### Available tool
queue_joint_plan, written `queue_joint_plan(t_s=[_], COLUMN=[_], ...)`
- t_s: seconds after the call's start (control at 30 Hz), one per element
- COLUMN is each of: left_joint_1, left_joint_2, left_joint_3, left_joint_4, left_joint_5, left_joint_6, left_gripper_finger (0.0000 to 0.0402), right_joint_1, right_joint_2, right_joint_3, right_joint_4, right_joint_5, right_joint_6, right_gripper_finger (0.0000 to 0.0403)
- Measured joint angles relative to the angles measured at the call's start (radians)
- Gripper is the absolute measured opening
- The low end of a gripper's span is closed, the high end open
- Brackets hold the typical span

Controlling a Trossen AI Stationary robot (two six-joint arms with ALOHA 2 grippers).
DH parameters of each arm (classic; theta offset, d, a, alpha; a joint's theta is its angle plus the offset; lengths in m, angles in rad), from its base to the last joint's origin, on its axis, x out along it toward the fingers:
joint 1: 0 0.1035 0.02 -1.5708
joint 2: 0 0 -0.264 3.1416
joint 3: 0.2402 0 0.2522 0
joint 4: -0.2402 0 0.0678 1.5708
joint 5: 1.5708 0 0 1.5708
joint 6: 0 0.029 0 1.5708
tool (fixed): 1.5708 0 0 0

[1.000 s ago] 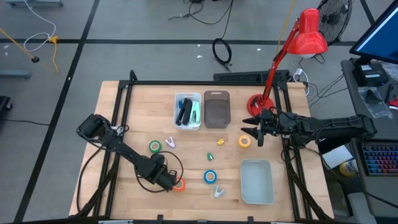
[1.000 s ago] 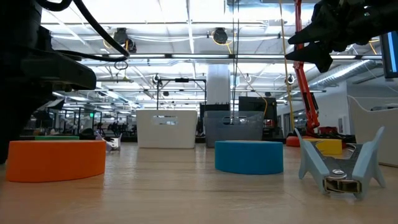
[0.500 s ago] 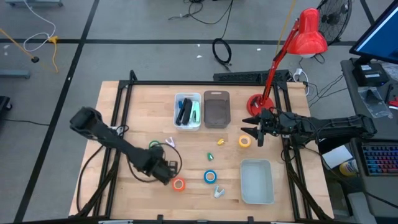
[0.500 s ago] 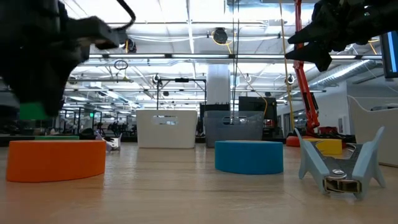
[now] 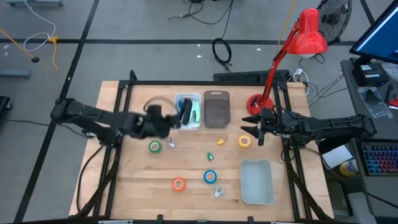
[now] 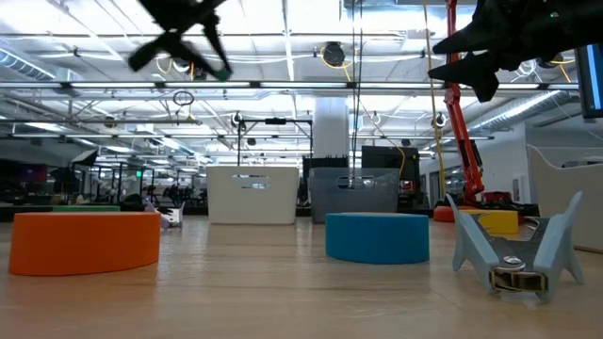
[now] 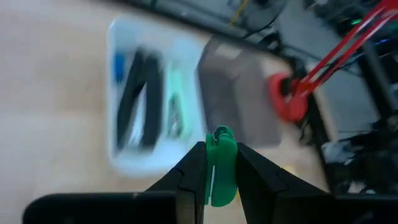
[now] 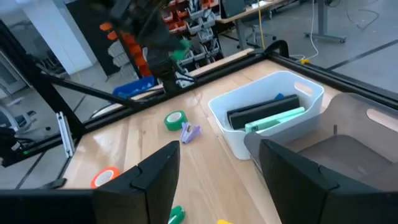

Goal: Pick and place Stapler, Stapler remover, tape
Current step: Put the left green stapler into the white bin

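My left gripper (image 5: 170, 122) hangs above the table just left of the white bin (image 5: 188, 111), shut on a small green staple remover (image 7: 221, 167); the low view shows it high up (image 6: 221, 72). The bin holds a black stapler (image 5: 184, 112) and a pale green one. On the wood lie the green tape (image 5: 154, 147), yellow tape (image 5: 244, 141), blue tape (image 5: 211, 177) and orange tape (image 5: 178, 183), each flat on one face. My right gripper (image 5: 250, 129) waits open above the yellow tape. My left gripper pinches the green staple remover by its two flat sides (image 7: 219, 177) between its two fingers. The fingers come from the table's left and slant downward. The piece juts out past the fingertips and is lifted clear of the table.
A grey bin (image 5: 216, 109) stands right of the white one, and a white tray (image 5: 256, 180) sits at the near right. Loose staple removers lie about: purple (image 5: 169, 142), green (image 5: 210, 156), yellow (image 5: 220, 141), grey-blue (image 5: 217, 191). A red lamp base (image 5: 256, 102) stands at the far right.
My left gripper has risen from beside the orange tape near the table's near edge and swung toward the far edge, up to the white bin, turning as it went and carrying the green staple remover clear of the wood. The orange tape has stayed in place.
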Motion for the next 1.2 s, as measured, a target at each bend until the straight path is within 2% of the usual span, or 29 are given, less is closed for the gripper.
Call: queue_joint_plan(t_s=[0.13,0.27,0.47,0.67,0.77,0.9,1.0,1.2], left_joint_1=[0.178,0.344,0.513,0.583,0.598,0.603,0.591,0.563], left_joint_2=[0.005,0.044,0.149,0.259,0.307,0.35,0.376,0.44], left_joint_3=[0.001,0.001,0.001,0.002,0.016,0.089,0.158,0.257], left_joint_4=[0.205,0.342,0.42,0.465,0.443,0.274,0.121,0.054], left_joint_5=[0.097,0.271,0.5,0.63,0.658,0.658,0.608,0.536], left_joint_6=[0.299,0.482,0.584,0.682,0.748,0.871,0.991,1.166], left_gripper_finger=[0.0061,0.0054,0.0069,0.0056,0.0055,0.0066,0.0065,0.0061], right_joint_1=[0.0,0.0,0.0,0.0,0.0,0.0,0.0,0.0], right_joint_2=[0.0,0.0,0.0,0.0,0.0,0.0,0.0,0.0], right_joint_3=[0.0,0.0,0.0,0.0,0.0,0.0,0.0,0.0], right_joint_4=[0.003,0.007,0.013,0.038,0.053,0.054,0.054,0.052], right_joint_5=[0.0,0.0,0.0,0.001,0.001,0.001,0.001,0.004], right_joint_6=[0.0,0.0,0.032,0.034,0.034,0.049,0.053,0.058], right_gripper_finger=[0.0212,0.0212,0.0212,0.0212,0.0212,0.0212,0.0212,0.0212])
